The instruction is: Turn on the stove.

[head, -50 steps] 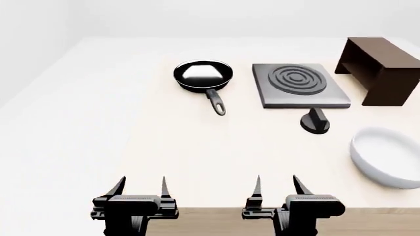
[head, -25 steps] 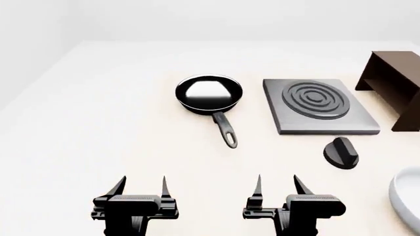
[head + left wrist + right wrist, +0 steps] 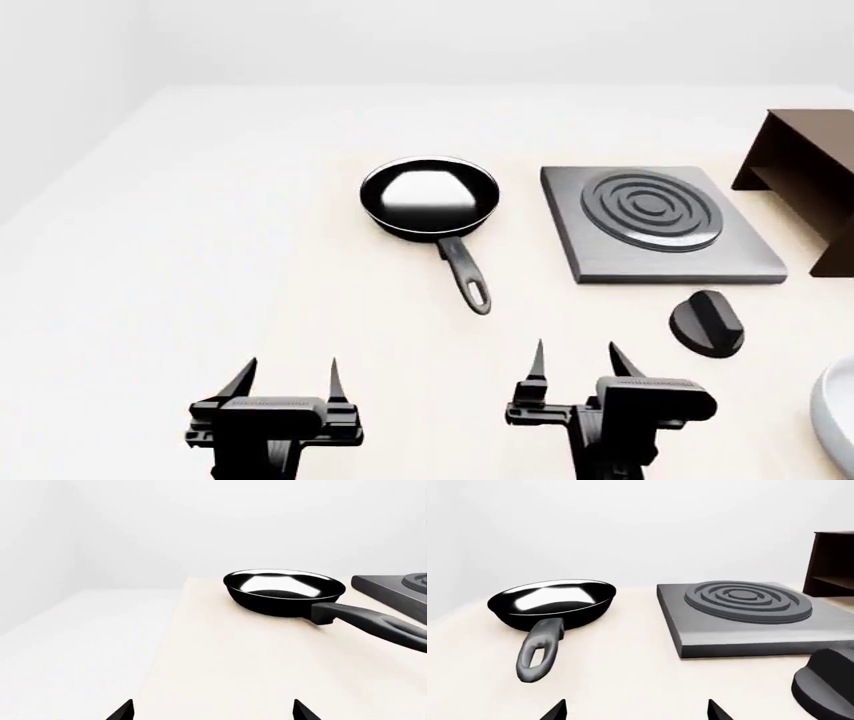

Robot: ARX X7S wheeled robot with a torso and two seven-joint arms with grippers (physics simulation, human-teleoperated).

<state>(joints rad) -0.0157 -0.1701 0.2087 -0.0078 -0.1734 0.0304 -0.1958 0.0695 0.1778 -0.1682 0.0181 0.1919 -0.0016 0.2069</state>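
- The stove (image 3: 659, 224) sits right of centre on the tabletop (image 3: 267, 300); its knob (image 3: 707, 323) lies just below it.
- The left gripper (image 3: 287, 382) and right gripper (image 3: 578, 364), bottom of frame, have jaws apart, holding nothing.
- A frying pan (image 3: 430, 197) lies left of the stove.

- Left wrist view: we get only a corner of the stove (image 3: 393, 587); the rest runs off the picture's edge, knob out of sight.
- Same view: the pan (image 3: 283, 591) handle end is cut off.
- Left gripper (image 3: 212, 711) shows just two fingertips here.
- Right wrist view: the knob (image 3: 827, 682) is cropped at the corner, and the shelf (image 3: 832, 562) at the side.
- Head view: the shelf (image 3: 807, 185) and a white bowl (image 3: 841, 415) are clipped.
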